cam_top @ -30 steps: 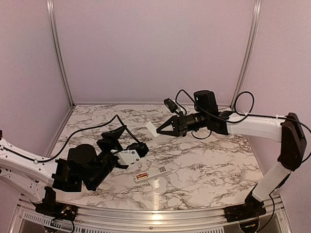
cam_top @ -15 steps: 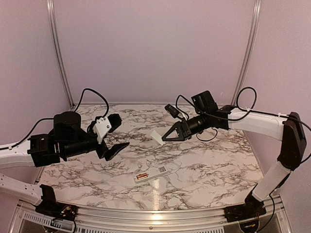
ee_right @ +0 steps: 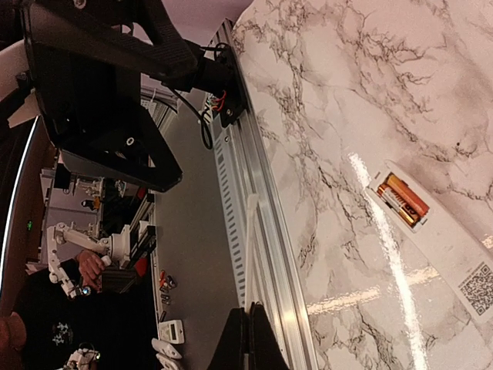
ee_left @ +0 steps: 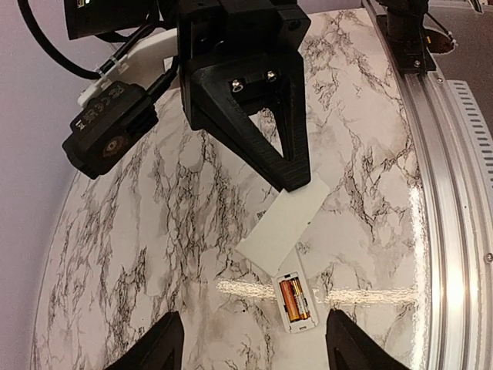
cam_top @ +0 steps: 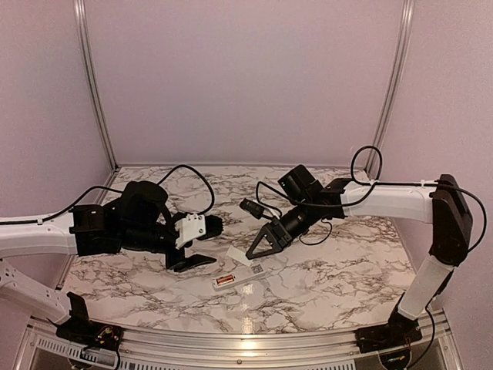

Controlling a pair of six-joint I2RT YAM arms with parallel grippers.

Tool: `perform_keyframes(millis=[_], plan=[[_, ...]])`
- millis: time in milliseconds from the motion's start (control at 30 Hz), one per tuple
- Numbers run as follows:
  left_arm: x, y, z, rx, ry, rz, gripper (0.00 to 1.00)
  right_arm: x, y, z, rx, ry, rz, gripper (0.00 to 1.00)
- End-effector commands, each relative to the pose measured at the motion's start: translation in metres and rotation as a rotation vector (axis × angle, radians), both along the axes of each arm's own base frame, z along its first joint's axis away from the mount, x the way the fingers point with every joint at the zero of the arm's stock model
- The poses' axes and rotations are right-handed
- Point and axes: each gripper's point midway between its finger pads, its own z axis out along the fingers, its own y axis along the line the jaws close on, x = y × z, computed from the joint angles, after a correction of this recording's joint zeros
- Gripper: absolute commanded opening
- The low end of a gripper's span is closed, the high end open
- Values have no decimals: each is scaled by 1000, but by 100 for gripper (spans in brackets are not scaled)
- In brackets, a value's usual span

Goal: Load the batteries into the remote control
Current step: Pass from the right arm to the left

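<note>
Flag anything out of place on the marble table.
The slim white remote control lies with its bay open, two orange batteries showing. The flat white plastic cover is held above the table, one corner in the shut right gripper.

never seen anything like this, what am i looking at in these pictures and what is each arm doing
These are two robot arms bolted to a marble-patterned table. The wide picture looks down from above and behind them. The other two come from a small camera on each wrist, so each shows its own claw up close. On the table lies a white remote control, back side up, its battery bay uncovered with two batteries sitting in it. The right claw is shut, pinching a thin white cover by one end, right by the remote. The left claw is open and empty, hovering beside the remote.
</note>
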Motion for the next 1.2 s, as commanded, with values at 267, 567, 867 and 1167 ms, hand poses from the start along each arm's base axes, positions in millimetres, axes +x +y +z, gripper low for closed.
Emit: perform_keyframes(millis=[267,567,867,1167], plan=[[-12,-14,-26,221,-194,-103,61,-20,10,3,37,48,81,0],[-20,-21,-31,256,-225,-137,59,-32,12,-3,29,65,111,0],[-26,-26,-28,258,-245,-161,59,-38,14,-7,26,82,127,0],[-32,-31,-30,265,-262,-194,48,-40,14,-12,22,103,133,0]])
